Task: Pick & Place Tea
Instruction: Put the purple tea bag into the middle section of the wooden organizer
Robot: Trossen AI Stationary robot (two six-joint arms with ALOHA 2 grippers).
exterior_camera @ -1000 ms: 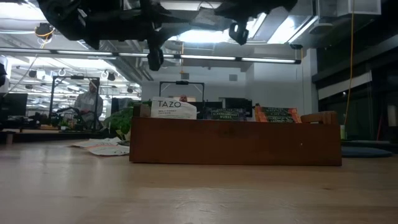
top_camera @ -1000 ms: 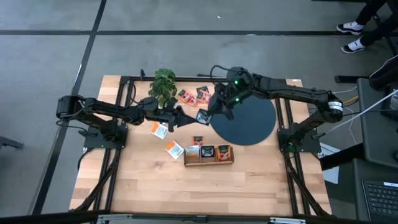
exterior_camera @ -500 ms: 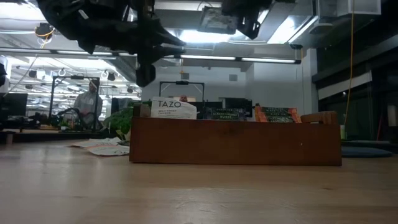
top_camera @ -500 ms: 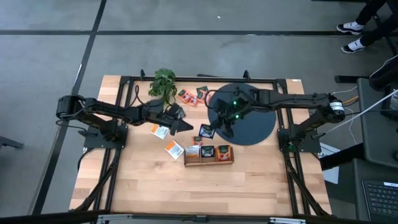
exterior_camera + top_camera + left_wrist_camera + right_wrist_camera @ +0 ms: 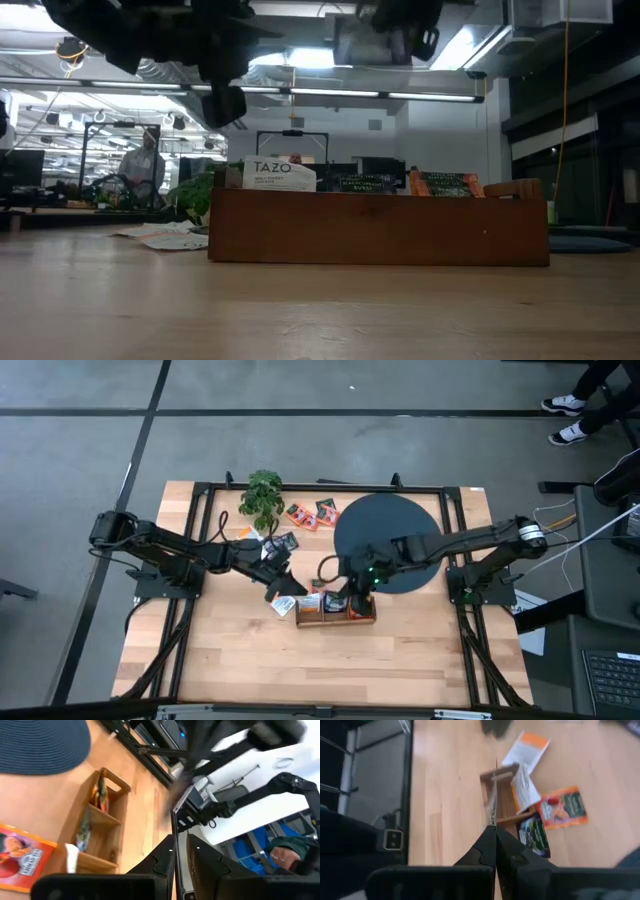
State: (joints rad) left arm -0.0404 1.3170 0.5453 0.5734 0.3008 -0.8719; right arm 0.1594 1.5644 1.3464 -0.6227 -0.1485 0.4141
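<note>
The near half of the pale wooden table (image 5: 250,660) lies bare, open to a gripper. Mid-table, the low wooden compartment box (image 5: 336,618) blocks the way, with the black round disc (image 5: 405,535) just behind it and the small green leafy plant (image 5: 262,495) near the far edge.

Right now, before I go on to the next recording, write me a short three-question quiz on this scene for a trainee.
1. True or false: the right tool hangs over the wooden tea box.
2. What is the right tool shut on? A) a tea packet seen edge-on; B) a leaf; C) a pen.
3. Which arm's tool is nearer the loose white-and-orange tea packet beside the box?

Key: 1 true; 2 A; 3 the left tool.
</note>
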